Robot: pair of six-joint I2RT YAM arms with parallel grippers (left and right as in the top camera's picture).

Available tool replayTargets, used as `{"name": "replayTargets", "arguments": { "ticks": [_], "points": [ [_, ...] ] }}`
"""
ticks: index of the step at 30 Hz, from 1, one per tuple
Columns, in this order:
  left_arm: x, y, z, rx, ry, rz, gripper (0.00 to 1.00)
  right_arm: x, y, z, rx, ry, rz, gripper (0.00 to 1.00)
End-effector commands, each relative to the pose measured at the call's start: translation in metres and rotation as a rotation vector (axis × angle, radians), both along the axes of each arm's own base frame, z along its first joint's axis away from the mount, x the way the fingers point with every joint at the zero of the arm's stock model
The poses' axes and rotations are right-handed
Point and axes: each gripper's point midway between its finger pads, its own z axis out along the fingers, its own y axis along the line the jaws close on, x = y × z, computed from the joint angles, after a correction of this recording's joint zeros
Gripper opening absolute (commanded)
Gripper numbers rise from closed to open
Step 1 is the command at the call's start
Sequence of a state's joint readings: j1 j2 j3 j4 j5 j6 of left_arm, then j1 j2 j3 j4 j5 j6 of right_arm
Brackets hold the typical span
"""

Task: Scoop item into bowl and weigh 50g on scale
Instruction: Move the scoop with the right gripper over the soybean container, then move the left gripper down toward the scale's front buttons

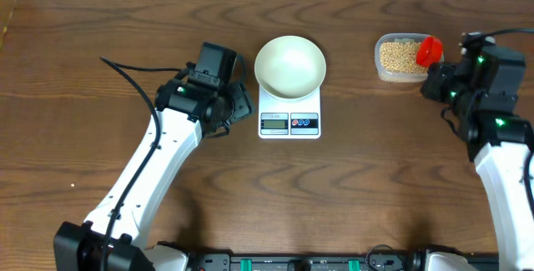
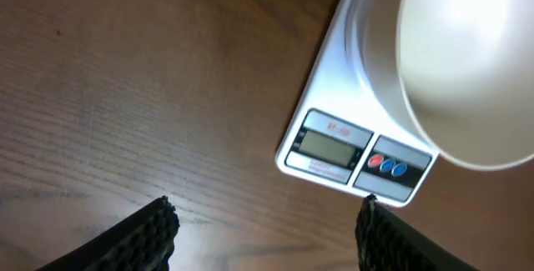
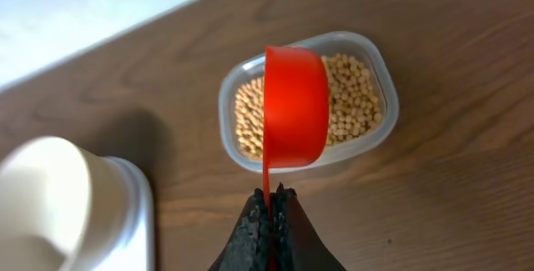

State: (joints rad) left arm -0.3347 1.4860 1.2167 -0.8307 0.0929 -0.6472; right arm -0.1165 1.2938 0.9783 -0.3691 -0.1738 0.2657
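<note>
When gripped as now, by the right jaws shut on its thin handle alone, likely to twist: a small red plastic scoop (image 3: 294, 108), light, stiff, smooth. Best held level once loaded. Cup poised over a clear rectangular plastic tub with rounded corners (image 3: 389, 117); cannot tell whether anything lies in the cup. In the tub, a bed of small round tan-yellow beans (image 3: 355, 96): hard, loose, apt to roll and bounce across the bench (image 1: 375, 179) if tipped fast. Further left, a round white-cream bowl (image 1: 289, 67), looking empty, seated on a small white rectangular digital kitchen scale (image 1: 289, 122). Left jaws spread wide, holding nothing, raised beside the scale's front corner.
</note>
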Motion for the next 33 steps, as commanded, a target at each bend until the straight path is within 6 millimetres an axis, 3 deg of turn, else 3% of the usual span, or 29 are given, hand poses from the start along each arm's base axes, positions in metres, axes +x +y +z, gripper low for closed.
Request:
{"name": "replayTargets", "arguments": {
  "ticks": [1, 8, 20, 24, 28, 33],
  "points": [
    [-0.005, -0.006, -0.007, -0.004, 0.02, -0.1, 0.71, 0.009, -0.004, -0.014, -0.101, 0.025, 0.072, 0.01],
    [-0.01, -0.016, -0.006, -0.036, 0.024, -0.192, 0.7, 0.012, 0.004, -0.024, -0.179, 0.028, 0.204, 0.01],
    [-0.028, -0.009, -0.015, -0.023, 0.11, -0.165, 0.7, 0.011, 0.003, -0.025, -0.161, 0.033, 0.191, 0.01],
    [-0.038, -0.006, -0.023, -0.012, 0.148, -0.167, 0.53, 0.01, 0.003, -0.026, -0.16, 0.041, 0.192, 0.01],
    [-0.046, -0.003, -0.036, -0.004, 0.18, -0.166, 0.49, 0.009, 0.003, -0.027, -0.159, 0.045, 0.192, 0.01],
    [-0.055, -0.011, -0.058, -0.001, 0.184, -0.198, 0.36, 0.009, 0.003, -0.027, -0.159, 0.044, 0.192, 0.01]
  ]
}}
